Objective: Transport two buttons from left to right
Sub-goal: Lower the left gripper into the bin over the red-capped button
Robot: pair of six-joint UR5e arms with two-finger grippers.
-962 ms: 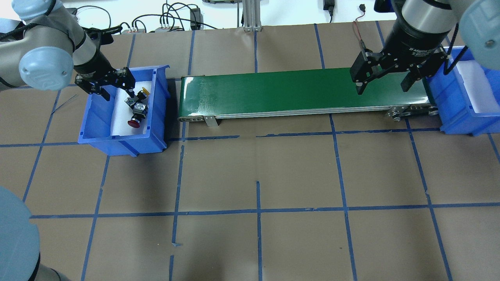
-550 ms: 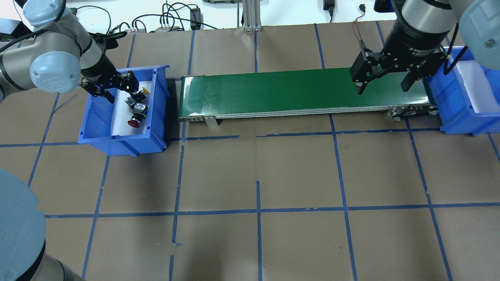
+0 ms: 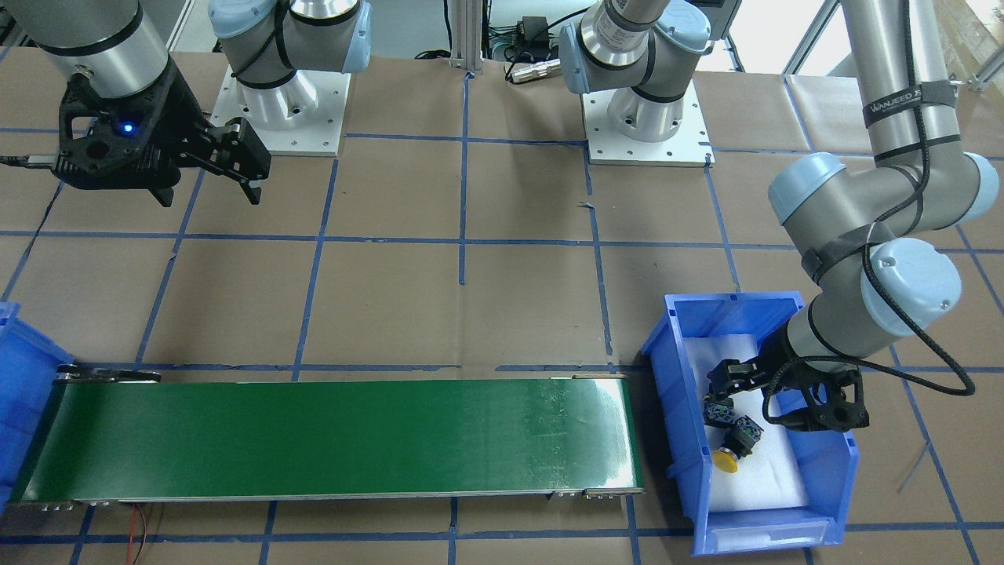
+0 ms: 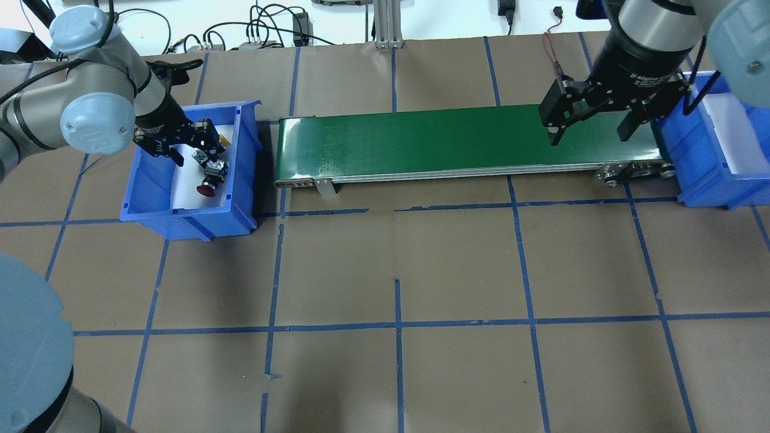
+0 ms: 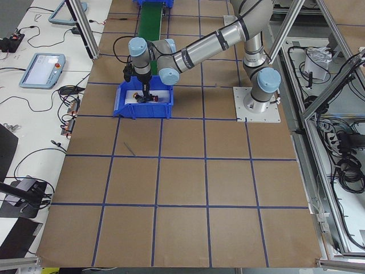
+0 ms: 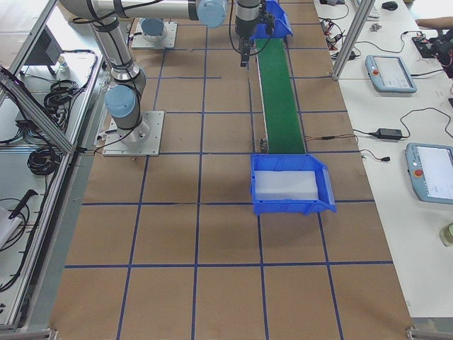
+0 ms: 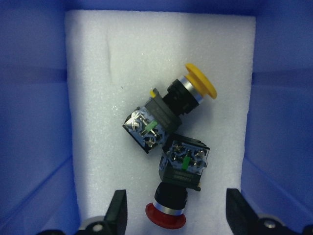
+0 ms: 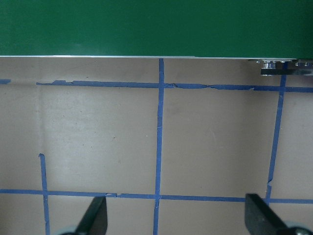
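Here, two push-button switches lie on their sides on a white, coarse-grained foam pad (image 7: 107, 73) lining a blue plastic bin (image 4: 186, 219) near the far-left corner of the surface (image 4: 397, 264). The surface is covered in brown paper ruled into squares with blue tape. The yellow button (image 7: 168, 110) has a smooth mushroom cap on a silvery collar. The red button (image 7: 178, 181) has a rounded cap that shows whole just above the wrist view's lower edge. Each sits on a blocky black-grey body with metal screw terminals and a small green tab, and the two bodies touch at a corner.

The left pincer (image 7: 176, 205) hangs inside the bin with its jaws spread wide, one on each side of the red button's cap end, gripping nothing. Its fingers run off the bottom of the wrist view. From overhead it hides most of the yellow cap; from the front it hides the red one.

A glossy green conveyor belt (image 4: 451, 141) with metal side rails runs along the far half of the surface to a second blue bin (image 4: 704, 174) at the right edge, which the overhead frame crops. The right pincer (image 4: 589, 135) hangs above the surface in front of the belt, opened wide and empty.
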